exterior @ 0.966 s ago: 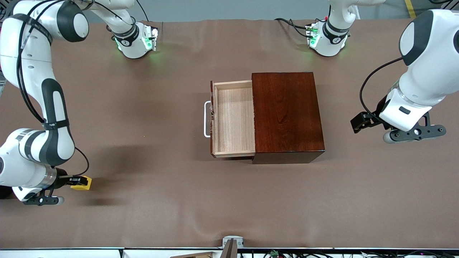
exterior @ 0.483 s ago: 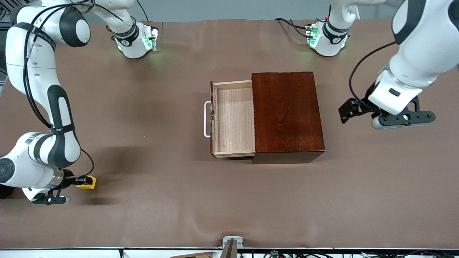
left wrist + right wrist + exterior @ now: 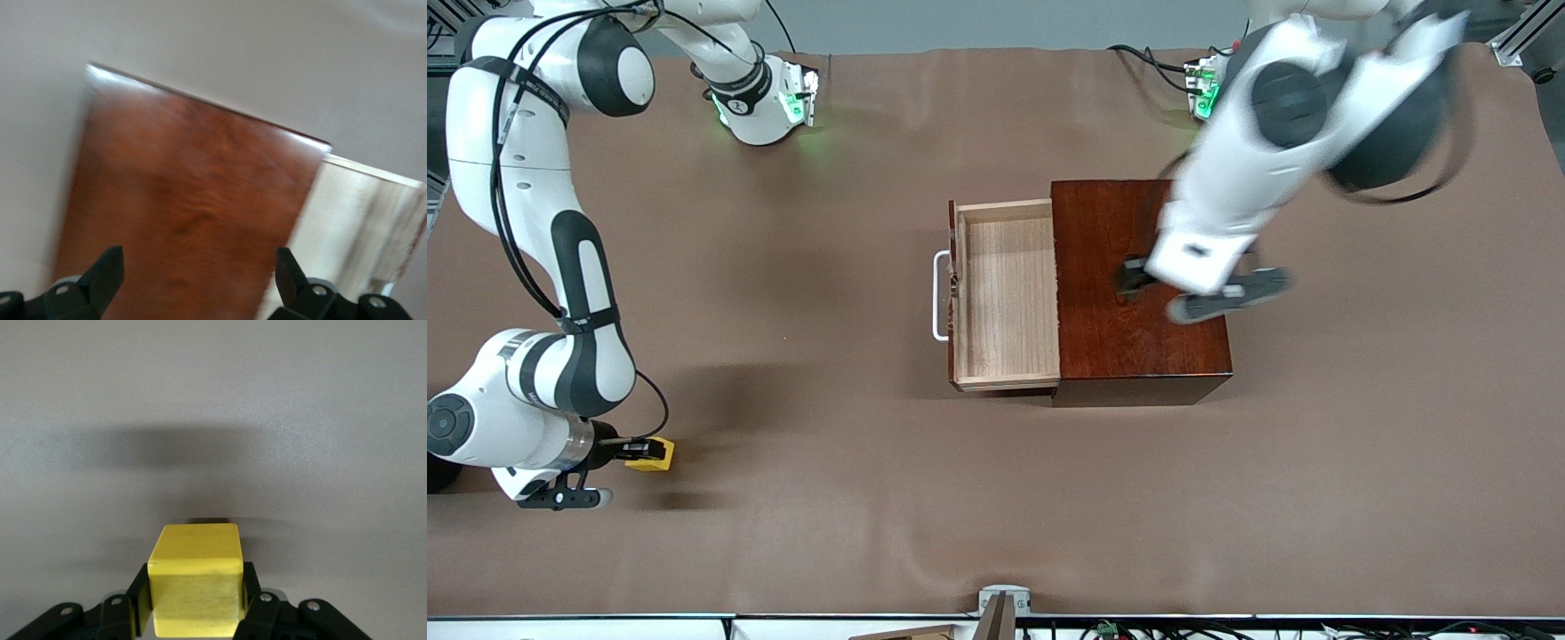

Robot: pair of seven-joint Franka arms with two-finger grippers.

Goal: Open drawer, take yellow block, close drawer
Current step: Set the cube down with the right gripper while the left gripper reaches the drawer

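Note:
The drawer (image 3: 1005,293) stands pulled out of the dark reddish-brown wooden box (image 3: 1138,356), its pale wood inside bare and its white handle (image 3: 939,296) toward the right arm's end. My left gripper (image 3: 1129,277) is open and empty over the box top; its wrist view shows the box top (image 3: 187,207) and the drawer (image 3: 360,220). My right gripper (image 3: 640,452) is shut on the yellow block (image 3: 651,452) at the right arm's end of the table, low over the cloth. The right wrist view shows the block (image 3: 195,587) between both fingers.
The brown cloth-covered table (image 3: 827,498) lies bare around the box. The two arm bases (image 3: 765,102) (image 3: 1232,102) stand at the edge farthest from the front camera. A small mount (image 3: 1003,604) sits at the nearest edge.
My left arm has swung from the left arm's end of the table to over the box top. My right gripper with the yellow block has shifted slightly toward the box.

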